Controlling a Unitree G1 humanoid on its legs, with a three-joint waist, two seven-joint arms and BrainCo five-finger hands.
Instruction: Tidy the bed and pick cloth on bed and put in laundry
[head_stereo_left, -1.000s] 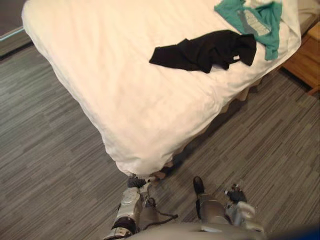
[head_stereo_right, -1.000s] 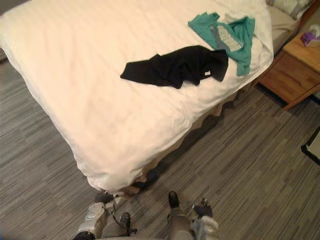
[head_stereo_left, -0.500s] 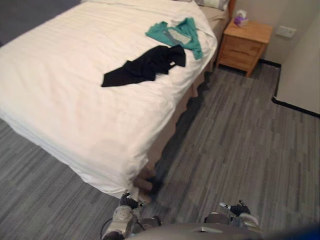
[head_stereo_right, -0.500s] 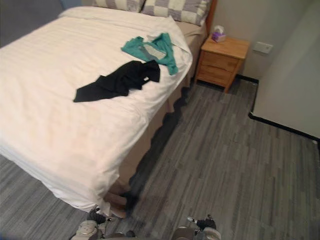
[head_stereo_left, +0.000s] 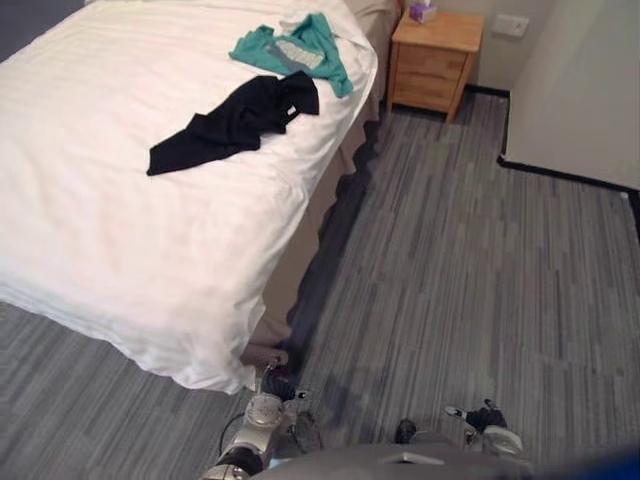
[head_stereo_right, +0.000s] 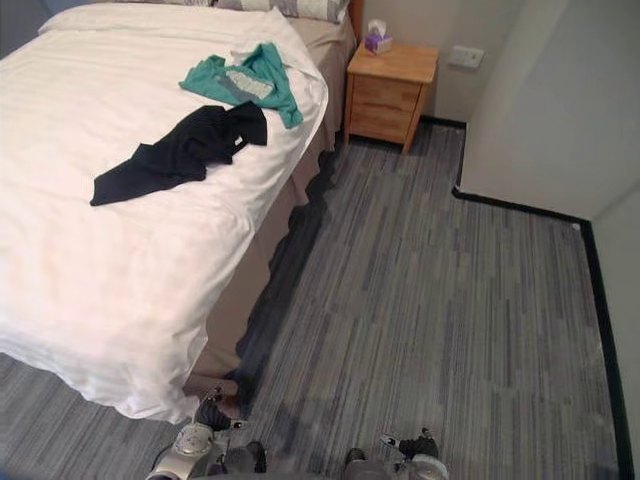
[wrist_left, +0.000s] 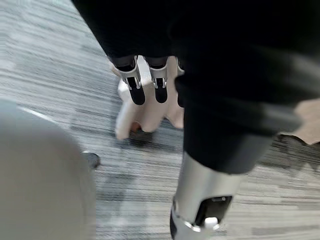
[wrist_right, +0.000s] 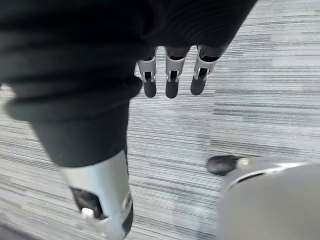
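A black cloth (head_stereo_left: 235, 118) lies crumpled on the white bed (head_stereo_left: 110, 230), near its right edge. Just beyond it, towards the head of the bed, a teal cloth (head_stereo_left: 295, 48) is spread out. My left hand (head_stereo_left: 274, 390) hangs low by the bed's near corner, far from both cloths. In its wrist view the left fingers (wrist_left: 145, 86) are straight and hold nothing. My right hand (head_stereo_left: 488, 420) hangs over the grey floor; its fingers (wrist_right: 170, 76) point down, straight and empty.
A wooden nightstand (head_stereo_right: 391, 82) with a tissue box (head_stereo_right: 376, 38) stands against the wall beside the bed's head. Grey striped floor (head_stereo_right: 420, 300) runs along the bed's right side to a pale wall (head_stereo_right: 540, 110). The white cover hangs over the floor at the bed's corner.
The camera has swung right, bringing the floor, wall and nightstand into view. The cloths have not shifted on the bed. Both hands stay low and empty.
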